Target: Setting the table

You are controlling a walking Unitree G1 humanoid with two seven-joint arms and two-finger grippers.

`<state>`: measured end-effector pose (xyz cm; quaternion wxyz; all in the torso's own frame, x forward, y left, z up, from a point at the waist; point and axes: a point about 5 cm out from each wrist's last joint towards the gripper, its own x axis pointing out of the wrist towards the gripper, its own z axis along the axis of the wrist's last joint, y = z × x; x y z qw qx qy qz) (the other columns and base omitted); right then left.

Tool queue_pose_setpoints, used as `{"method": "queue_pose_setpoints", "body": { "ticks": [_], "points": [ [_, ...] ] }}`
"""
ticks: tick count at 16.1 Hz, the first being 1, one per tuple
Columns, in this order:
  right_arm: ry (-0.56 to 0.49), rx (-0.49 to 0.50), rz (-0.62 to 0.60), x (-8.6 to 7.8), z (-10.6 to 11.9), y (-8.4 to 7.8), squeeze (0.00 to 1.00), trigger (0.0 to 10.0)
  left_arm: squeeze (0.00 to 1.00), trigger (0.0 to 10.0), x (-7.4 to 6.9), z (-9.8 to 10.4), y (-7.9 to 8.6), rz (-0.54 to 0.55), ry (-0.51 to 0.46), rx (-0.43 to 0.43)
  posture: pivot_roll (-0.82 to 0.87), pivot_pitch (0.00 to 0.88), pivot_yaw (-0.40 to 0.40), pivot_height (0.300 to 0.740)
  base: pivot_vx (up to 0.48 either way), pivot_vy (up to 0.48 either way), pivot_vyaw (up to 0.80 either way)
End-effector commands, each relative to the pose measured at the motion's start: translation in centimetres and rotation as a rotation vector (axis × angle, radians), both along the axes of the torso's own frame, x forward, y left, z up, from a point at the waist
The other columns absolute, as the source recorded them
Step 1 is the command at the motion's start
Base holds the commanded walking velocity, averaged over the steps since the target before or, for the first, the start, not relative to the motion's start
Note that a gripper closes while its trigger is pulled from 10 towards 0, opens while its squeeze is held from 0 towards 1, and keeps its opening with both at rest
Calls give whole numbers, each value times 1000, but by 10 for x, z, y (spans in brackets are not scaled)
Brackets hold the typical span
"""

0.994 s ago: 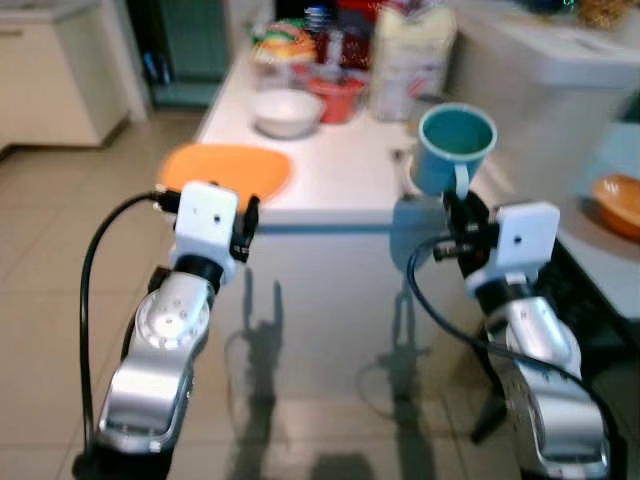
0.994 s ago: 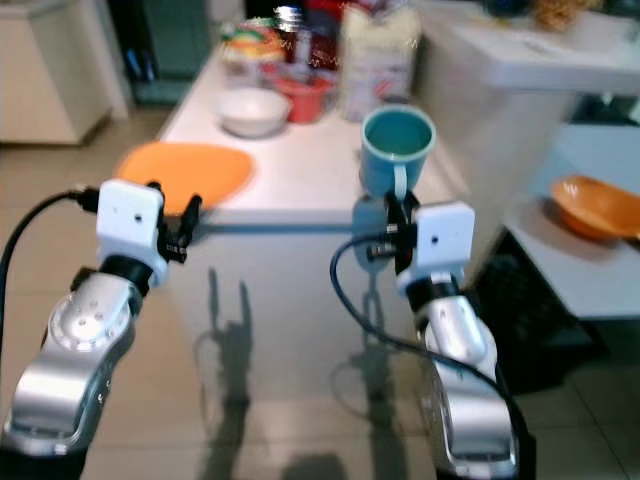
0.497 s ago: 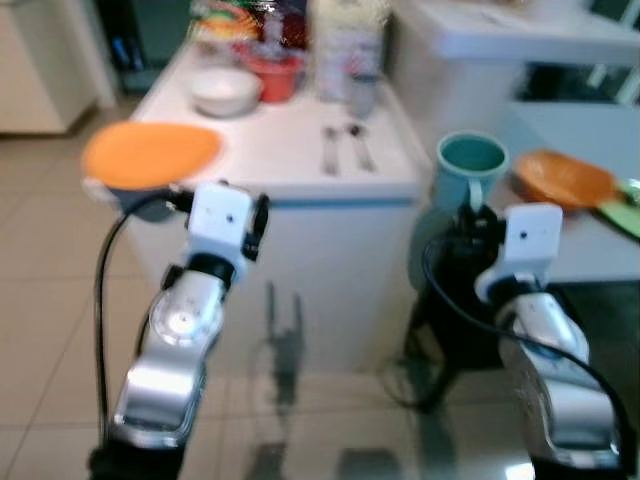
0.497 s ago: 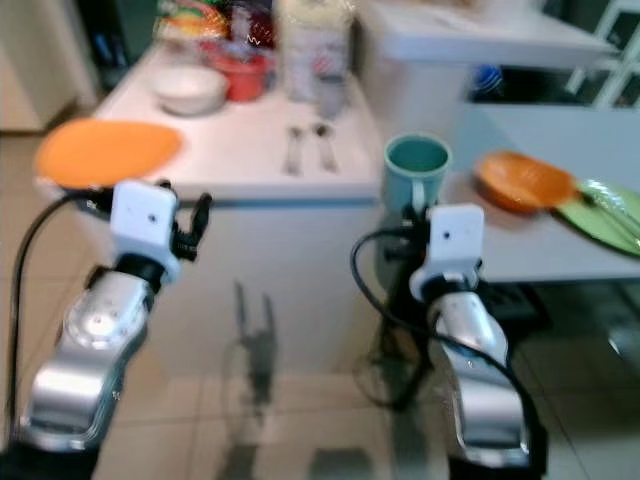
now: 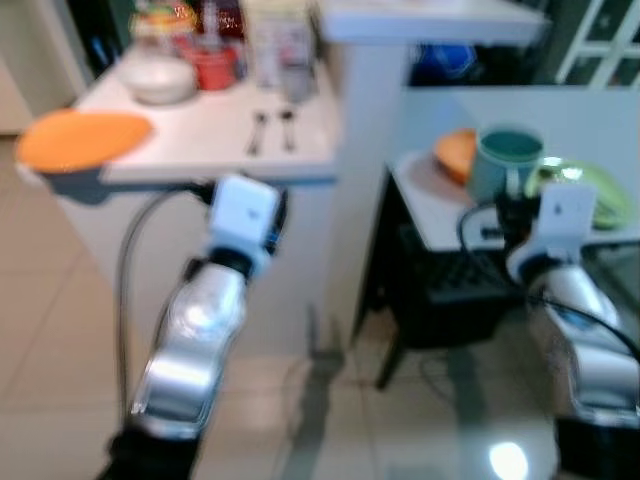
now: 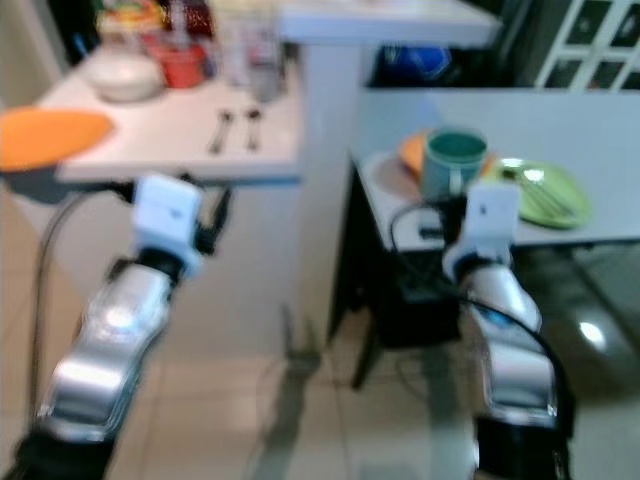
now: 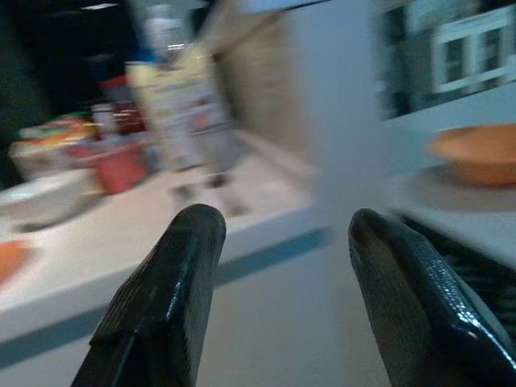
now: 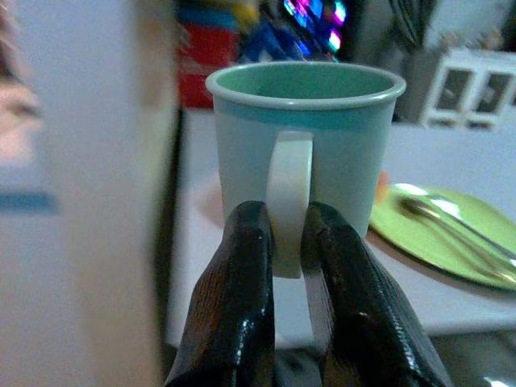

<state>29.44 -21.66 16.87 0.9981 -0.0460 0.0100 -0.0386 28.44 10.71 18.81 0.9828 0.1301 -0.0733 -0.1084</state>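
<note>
Nearest to me the robot's two silver arms reach forward at about waist height. The right gripper point(image 8: 284, 322) has its black fingers pinched on the pale handle of a teal ceramic mug point(image 8: 305, 149), holding it upright with the mouth level. The left gripper point(image 7: 278, 298) carries nothing, its two fingers spread wide apart in the air.

The whole scene has swung across since a second ago, which reads as the robot turning to its right rather than anything on the surfaces moving. Then the mug hung in front of the white kitchen surface point(image 5: 200, 140); now it hovers just over the near edge of the grey dining surface point(image 6: 600, 130) on the right. In the blurred head views I cannot tell whether its base touches yet, though it looks a little above.

Just behind the mug on that grey surface sits a shallow orange bowl point(image 6: 412, 152), and beside it, toward the right edge, a lime-green round plate point(image 6: 545, 192) with metal cutlery lying across it. So one place is already partly laid, and the mug seems bound for a spot next to it.

Further left, the white surface carries a flat orange plate point(image 5: 82, 138) overhanging its left corner, two spoons point(image 5: 272, 128) near the middle, then a white bowl point(image 5: 155, 80), a red tub and packets at the far edge.

My guess is that the carry is nearly over and setting down comes next.
</note>
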Motion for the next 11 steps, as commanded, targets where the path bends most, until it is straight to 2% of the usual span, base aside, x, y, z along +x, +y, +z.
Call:
{"method": "queue_pose_setpoints", "body": {
  "ticks": [1, 4, 8, 11],
  "points": [
    [-18, 18, 24, 2, 7, 2, 0, 10000, 0, 10000, 2, 5, 3, 8, -22, 11, -11, 0, -15, 740, 0, -398, 0],
    [-4, 17, 26, 4, 4, 2, 0, 10000, 0, 10000, 3, 5, 3, 7, -24, 4, -14, 0, -17, 740, 0, -399, 0],
    [10, 32, 62, 4, 4, 11, 0, 10000, 0, 10000, 6, 10, 8, 40, -41, -91, -20, 0, -19, 740, 0, 0, 0],
    [27, 64, 89, 3, -1, 22, 0, 10000, 0, 10000, 6, 13, 7, 2, -38, -126, -19, 0, -21, 740, 90, 0, 0]
  ]
}}
